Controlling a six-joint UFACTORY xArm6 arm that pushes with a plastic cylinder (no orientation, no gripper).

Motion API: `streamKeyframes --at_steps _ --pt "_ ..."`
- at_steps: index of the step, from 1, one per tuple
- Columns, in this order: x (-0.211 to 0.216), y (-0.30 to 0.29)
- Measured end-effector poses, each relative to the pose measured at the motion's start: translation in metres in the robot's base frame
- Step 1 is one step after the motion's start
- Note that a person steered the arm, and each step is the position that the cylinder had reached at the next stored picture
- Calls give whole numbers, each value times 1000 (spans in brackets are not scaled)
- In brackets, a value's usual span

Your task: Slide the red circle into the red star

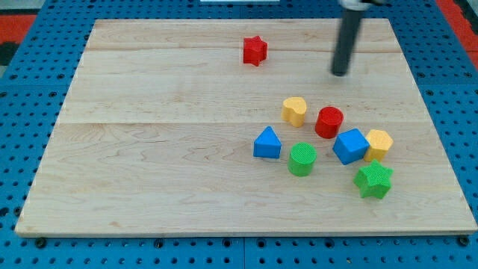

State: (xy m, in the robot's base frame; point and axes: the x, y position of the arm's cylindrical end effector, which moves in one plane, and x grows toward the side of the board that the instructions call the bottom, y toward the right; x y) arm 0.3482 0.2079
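Note:
The red circle stands on the wooden board right of centre, in a cluster of blocks. The red star stands alone near the view's top, left and up from the circle. My tip is the lower end of the dark rod that comes down from the view's top right. It is above the red circle in the view, a little to its right, with a gap between them. It is well to the right of the red star.
A yellow block is just left of the red circle. A blue cube and a yellow block are at its lower right. A blue triangle, a green circle and a green star lie below.

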Motion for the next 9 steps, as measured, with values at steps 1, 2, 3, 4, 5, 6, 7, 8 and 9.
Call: streamKeyframes --at_steps 1,2,3,4,5,6,7,8,9 --pt "65 45" --pt "117 36" --pt "121 -21" --pt "113 -82" --pt "83 -118" --pt "35 -120" --pt "72 -97" --pt "120 -81" --pt "104 -137"
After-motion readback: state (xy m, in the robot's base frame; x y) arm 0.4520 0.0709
